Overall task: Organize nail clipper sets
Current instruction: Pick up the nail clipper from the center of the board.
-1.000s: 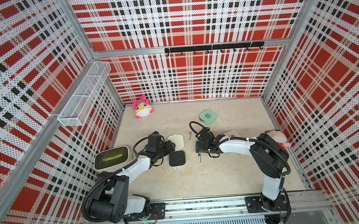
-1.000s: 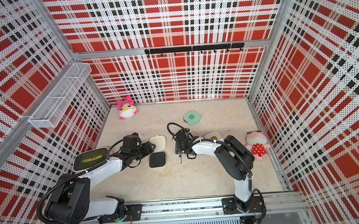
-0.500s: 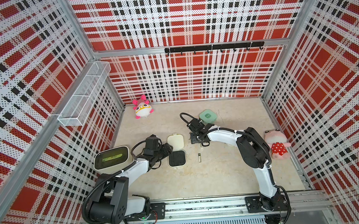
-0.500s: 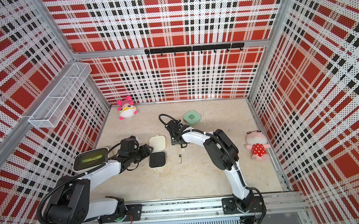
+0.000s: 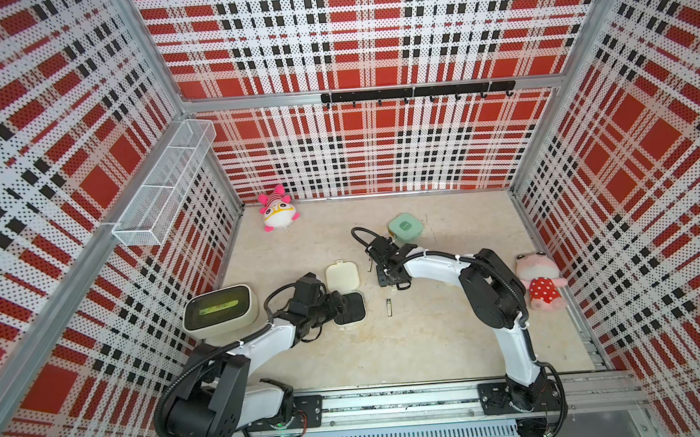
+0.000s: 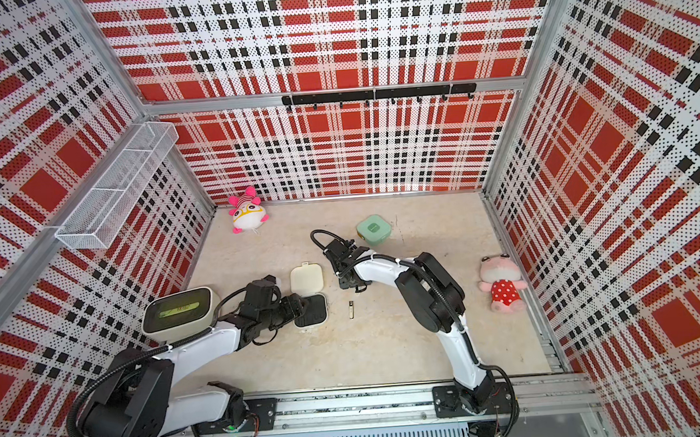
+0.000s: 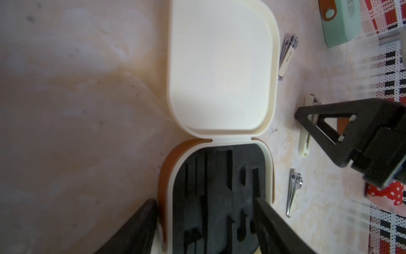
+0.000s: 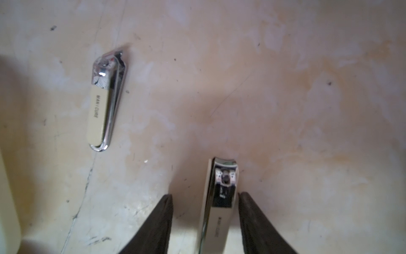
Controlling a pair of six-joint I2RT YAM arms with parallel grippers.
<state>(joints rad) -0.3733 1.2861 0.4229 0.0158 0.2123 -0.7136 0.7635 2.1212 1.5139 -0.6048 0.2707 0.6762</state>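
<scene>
**Right pincer straddles a clipper; left pincer grips the open case**

Nearest the robot's base, the left gripper (image 7: 204,201) is clamped across the tray half of the open cream case (image 7: 219,66). One finger presses its brown outer edge and the other sits on the opposite rim. The black tray (image 7: 208,167) shows bare cut-out slots, though the fingers and the edge of the left wrist view hide its near end. The lid lies flat on the far side of the hinge.

To the case's left stands the larger cream box (image 5: 220,310); what lies under its tinted top is too dim to tell. One loose clipper (image 5: 389,307) lies on the tabletop (image 5: 389,350) just right of the tray.

Farther on, the right gripper (image 8: 205,194) points down, jaws apart on either side of a cream-handled clipper (image 8: 224,187), with a gap showing on one side. Another clipper (image 8: 103,103) lies near it, beside the lid. Farthest, the mint green case (image 5: 406,227) sits closed, its contents hidden.
</scene>
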